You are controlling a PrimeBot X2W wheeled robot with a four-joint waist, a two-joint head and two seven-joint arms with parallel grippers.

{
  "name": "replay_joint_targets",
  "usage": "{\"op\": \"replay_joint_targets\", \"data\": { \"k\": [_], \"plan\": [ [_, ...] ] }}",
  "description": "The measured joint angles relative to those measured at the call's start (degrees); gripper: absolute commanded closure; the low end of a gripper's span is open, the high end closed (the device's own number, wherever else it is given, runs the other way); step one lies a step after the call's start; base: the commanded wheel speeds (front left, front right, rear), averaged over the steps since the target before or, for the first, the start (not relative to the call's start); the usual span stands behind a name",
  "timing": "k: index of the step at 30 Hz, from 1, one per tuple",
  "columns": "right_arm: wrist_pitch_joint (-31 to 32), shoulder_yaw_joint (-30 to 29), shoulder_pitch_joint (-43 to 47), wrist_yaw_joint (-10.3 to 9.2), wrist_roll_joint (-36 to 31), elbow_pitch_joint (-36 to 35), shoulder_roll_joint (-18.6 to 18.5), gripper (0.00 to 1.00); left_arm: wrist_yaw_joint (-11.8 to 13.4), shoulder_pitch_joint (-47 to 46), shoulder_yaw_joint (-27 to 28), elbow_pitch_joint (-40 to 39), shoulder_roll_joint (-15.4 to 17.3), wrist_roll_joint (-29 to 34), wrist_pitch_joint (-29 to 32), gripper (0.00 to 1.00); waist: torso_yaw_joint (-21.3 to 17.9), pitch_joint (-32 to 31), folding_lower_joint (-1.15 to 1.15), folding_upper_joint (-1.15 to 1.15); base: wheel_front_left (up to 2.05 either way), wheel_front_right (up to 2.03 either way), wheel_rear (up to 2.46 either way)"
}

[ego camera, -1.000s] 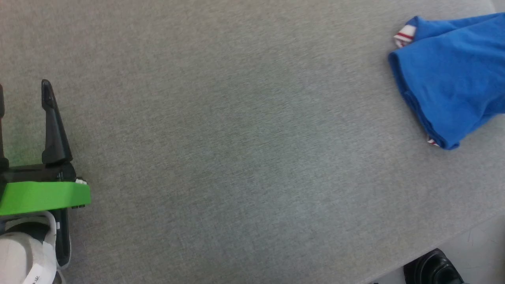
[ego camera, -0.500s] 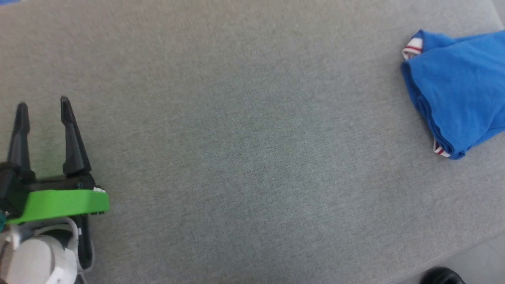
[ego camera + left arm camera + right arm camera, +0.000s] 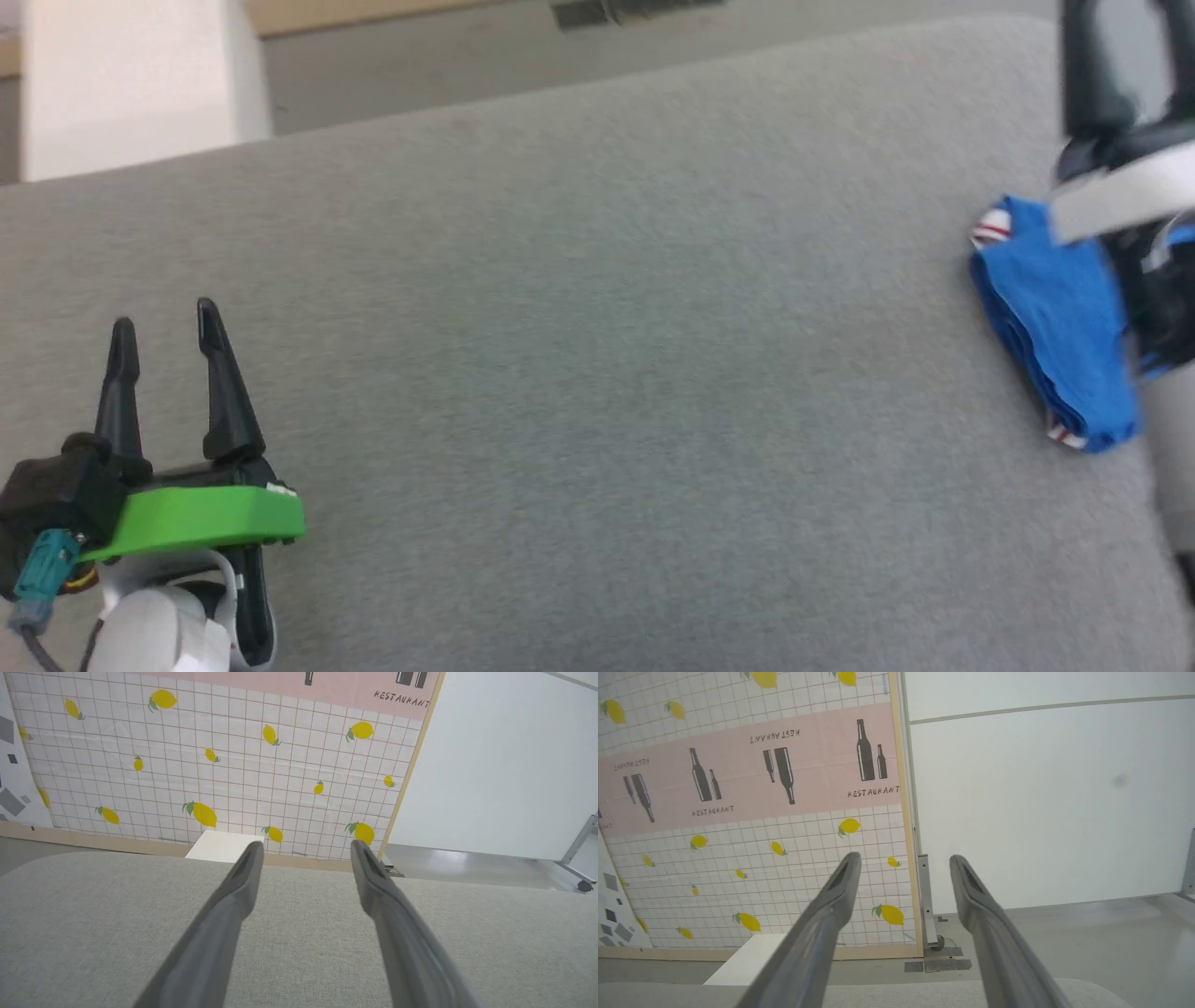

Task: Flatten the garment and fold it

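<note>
The garment (image 3: 1055, 317) lies as a folded blue bundle at the right side of the grey table (image 3: 597, 373), with white red-striped cuffs (image 3: 991, 226) peeking out at its far and near ends. My right gripper (image 3: 1131, 42) is raised above the bundle's right part, blurred, its dark fingers spread and nothing between them. It hides part of the fabric. In the right wrist view the right gripper (image 3: 903, 858) points at the wall, open and empty. My left gripper (image 3: 163, 317) is held at the lower left, far from the garment, open. The left gripper (image 3: 306, 847) hovers over bare tabletop.
Beyond the table's far edge (image 3: 653, 84) lies grey floor (image 3: 1064, 938). A white box (image 3: 224, 845) stands against the lemon-patterned wall (image 3: 210, 765), and a white board (image 3: 504, 765) stands to its right. The table's far right corner curves away beyond the garment.
The head camera has tilted up, bringing the table's far edge and floor into view. My right gripper now shows over the garment's right part. The garment stays a folded bundle.
</note>
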Motion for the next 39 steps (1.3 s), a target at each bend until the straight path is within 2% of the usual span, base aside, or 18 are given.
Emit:
{"op": "replay_joint_targets", "data": {
  "k": [6, 9, 13, 23, 32, 35, 39],
  "plan": [
    [-2.8, -7.4, 10.6, 0.0, -6.3, -5.9, 13.0, 0.0, -0.2, 0.3, -0.9, 2.9, -1.5, 0.0, -0.5, 0.0, 5.0, -4.1, 0.0, 0.0, 0.0, 0.0, 0.0],
    [-3.2, -9.2, 15.7, 0.0, -10.6, -8.1, 16.6, 0.0, 0.1, 0.1, -2.0, 4.5, -2.0, 0.7, -0.6, 0.0, 7.4, -5.9, 0.0, 0.0, 0.0, 0.0, 0.0],
    [-3.5, -10.6, 22.6, 0.0, -15.2, -9.5, 17.4, 0.0, 0.1, -0.4, -4.3, 7.2, -2.2, 2.7, -0.6, 0.0, 10.2, -8.0, 0.0, 0.0, 0.0, 0.0, 0.0],
    [-3.6, -8.9, 35.2, 0.0, -19.0, -12.4, 17.5, 0.0, 0.0, -0.8, -8.2, 12.5, -4.7, 5.3, -0.8, 0.0, 14.7, -12.2, 0.0, 0.0, 0.0, 0.0, 0.0],
    [-3.6, -9.0, 42.3, 0.0, -21.2, -12.9, 17.5, 0.0, -1.7, 0.4, -9.3, 14.1, -6.2, 5.9, -0.9, 0.0, 15.8, -14.1, 0.0, 0.0, 0.0, 0.0, 0.0],
    [-3.6, -9.6, 43.3, 0.0, -21.2, -12.9, 17.5, 0.0, -3.0, 1.3, -9.9, 15.6, -6.3, 6.0, -1.1, 0.0, 15.8, -14.4, 0.0, 0.0, 0.0, 0.0, 0.0],
    [-3.6, -9.8, 43.6, 0.0, -21.2, -12.8, 17.5, 0.0, -3.5, 2.0, -10.2, 16.7, -6.6, 6.4, -1.1, 0.0, 15.4, -14.4, 0.0, 0.0, 0.0, 0.0, 0.0]
  ]
}}
